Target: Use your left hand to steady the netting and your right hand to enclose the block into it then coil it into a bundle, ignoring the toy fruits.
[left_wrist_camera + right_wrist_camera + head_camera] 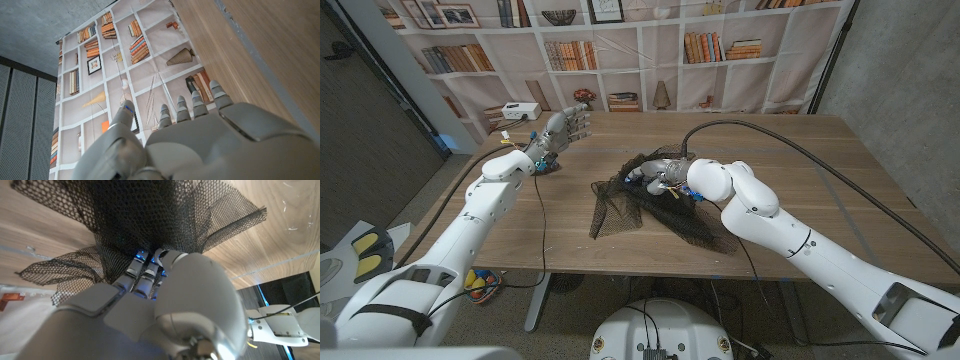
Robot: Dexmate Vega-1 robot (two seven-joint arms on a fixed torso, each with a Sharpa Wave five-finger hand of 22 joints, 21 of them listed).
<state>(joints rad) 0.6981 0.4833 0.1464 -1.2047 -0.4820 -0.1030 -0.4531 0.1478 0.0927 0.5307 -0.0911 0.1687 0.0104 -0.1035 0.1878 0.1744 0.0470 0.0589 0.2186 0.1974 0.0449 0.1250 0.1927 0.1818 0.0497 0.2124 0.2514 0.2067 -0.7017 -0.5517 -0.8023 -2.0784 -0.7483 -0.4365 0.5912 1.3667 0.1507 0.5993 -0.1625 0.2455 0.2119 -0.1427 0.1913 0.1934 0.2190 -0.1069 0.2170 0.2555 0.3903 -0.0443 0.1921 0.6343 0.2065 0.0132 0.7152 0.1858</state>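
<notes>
A black netting (616, 208) lies crumpled on the middle of the wooden table (840, 190). My right hand (657, 178) is at its far side, fingers in the folds and opening. In the right wrist view the netting (150, 215) drapes over the fingertips of my right hand (165, 295). The block is hidden from me. A small yellow and red spot shows in the mesh beside the wrist; I cannot tell what it is. My left hand (564, 128) is raised over the table's far left, well apart from the netting, holding nothing. The left wrist view shows that left hand (200, 135) with fingers spread.
A white box (520, 110) stands at the table's far left corner. A black cable (790, 148) arcs over the right half of the table to my right arm. Another thin cable (538, 215) trails past my left forearm. A bookshelf backdrop (650, 50) hangs behind.
</notes>
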